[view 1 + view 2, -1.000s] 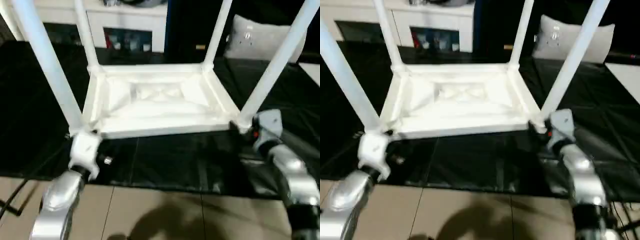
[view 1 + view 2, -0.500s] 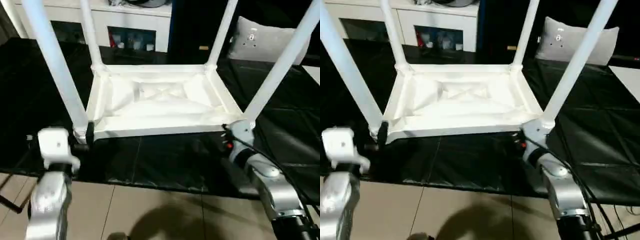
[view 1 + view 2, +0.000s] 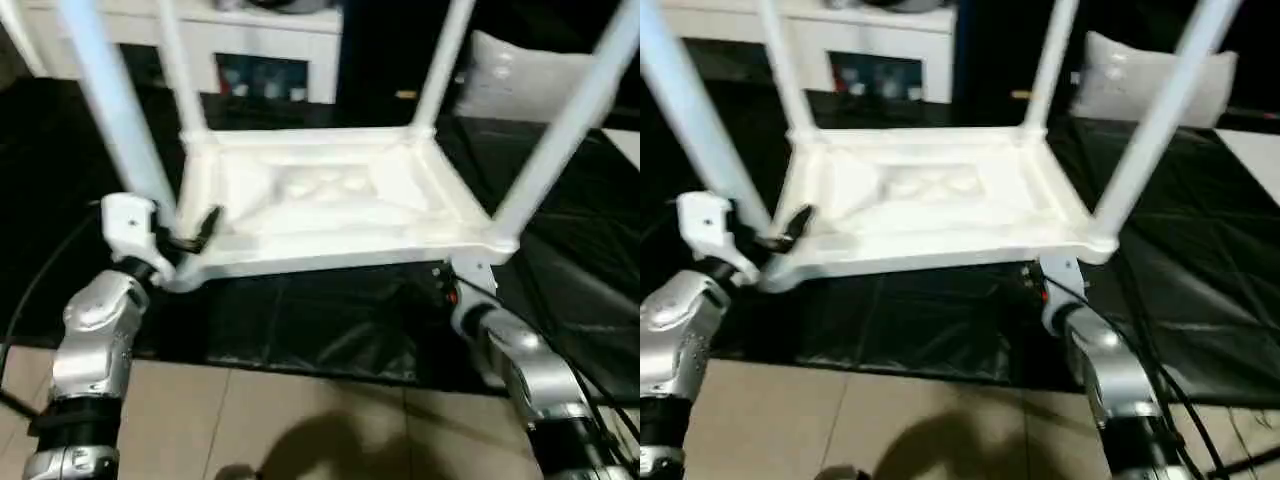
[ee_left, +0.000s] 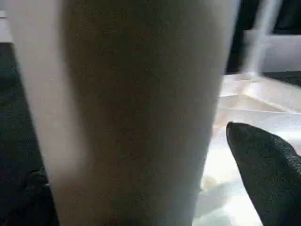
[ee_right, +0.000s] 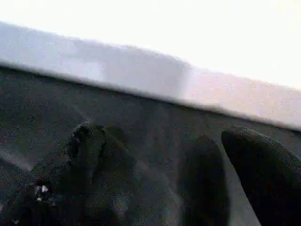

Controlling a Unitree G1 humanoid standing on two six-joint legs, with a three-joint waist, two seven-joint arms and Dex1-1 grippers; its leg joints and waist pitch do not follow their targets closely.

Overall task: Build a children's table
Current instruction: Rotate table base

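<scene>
Left wrist view: leg seemingly between spread pincer fingers.

No legible text, labels, brands, numbers or signs anywhere. Small coloured items behind the glass of the white cabinet are too blurred to read. A small mark on the grey cushion cannot be made out either.

The white children's table is lying upside down, ribbed underside facing up. All four tapered legs are standing upward in its corner sockets.
</scene>
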